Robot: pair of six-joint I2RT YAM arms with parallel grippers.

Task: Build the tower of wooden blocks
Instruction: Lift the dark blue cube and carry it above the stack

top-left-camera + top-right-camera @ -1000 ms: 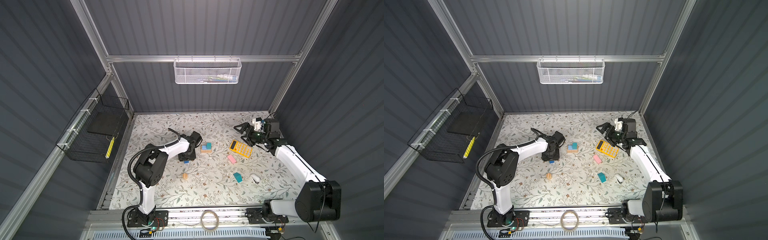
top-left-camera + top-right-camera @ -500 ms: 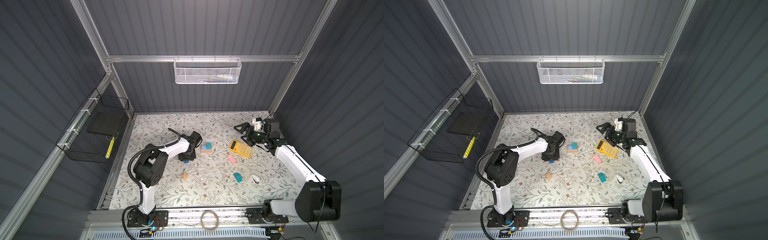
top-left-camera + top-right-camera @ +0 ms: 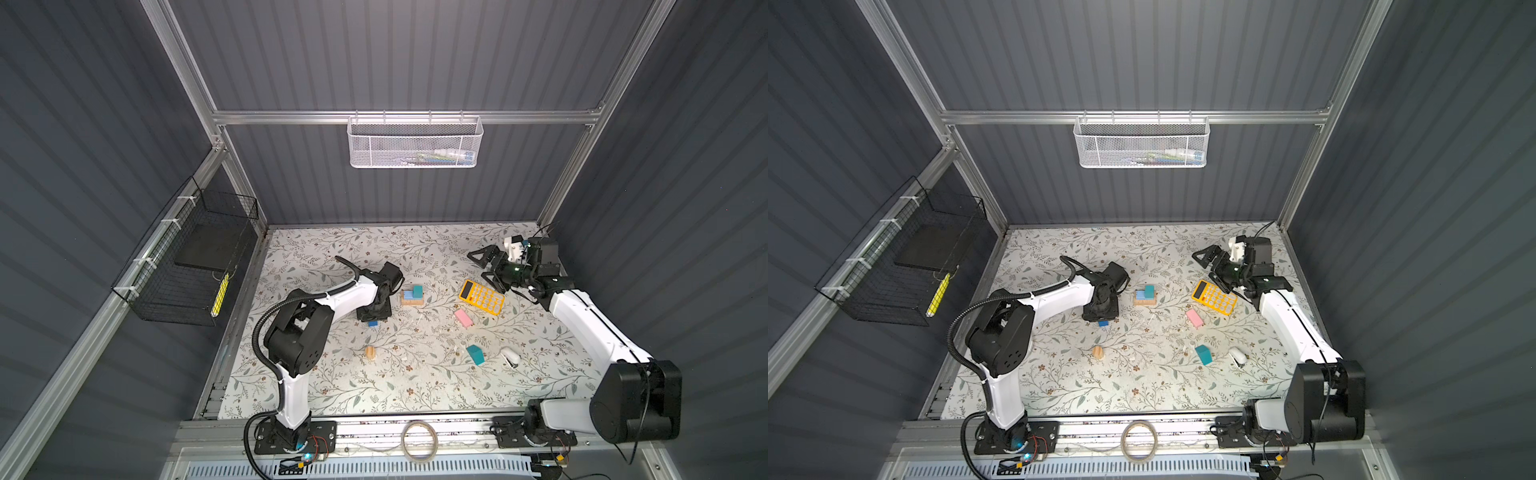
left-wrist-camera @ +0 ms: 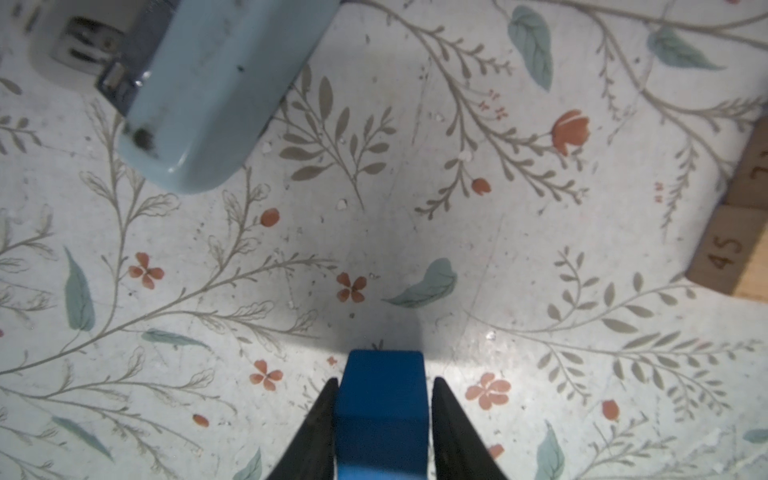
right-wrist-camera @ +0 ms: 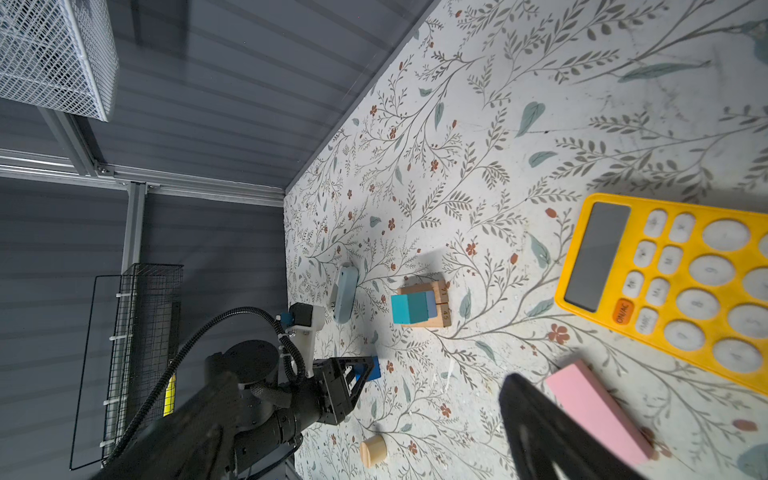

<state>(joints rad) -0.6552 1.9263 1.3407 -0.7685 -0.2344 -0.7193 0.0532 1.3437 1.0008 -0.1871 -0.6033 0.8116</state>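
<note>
The wood block tower stands as a short stack (image 3: pixel 412 295) (image 3: pixel 1145 296) (image 5: pixel 419 309): tan bars with a light blue and a teal block on top. My left gripper (image 4: pixel 384 380) (image 3: pixel 373 318) points down at the mat left of the stack, closing on a dark blue block (image 4: pixel 380 399) (image 3: pixel 1103 323) that rests on the mat. A pink block (image 3: pixel 463 318) (image 5: pixel 594 407), a teal roof piece (image 3: pixel 475 354) and a tan cylinder (image 3: pixel 370 352) (image 5: pixel 373 450) lie loose. At the back right, my right gripper (image 3: pixel 482 268) (image 3: pixel 1208 268) hangs open and empty above the mat.
A yellow calculator (image 3: pixel 482 298) (image 5: pixel 685 286) lies under the right gripper's reach. A pale blue stapler (image 4: pixel 199 91) (image 5: pixel 345 297) sits just behind the left gripper, near the stack. A small white object (image 3: pixel 510 357) lies front right. Wire baskets hang on the back and left walls.
The left gripper's jaws have narrowed onto the dark blue block. Neither arm has visibly shifted, and the right gripper stays wide open.
</note>
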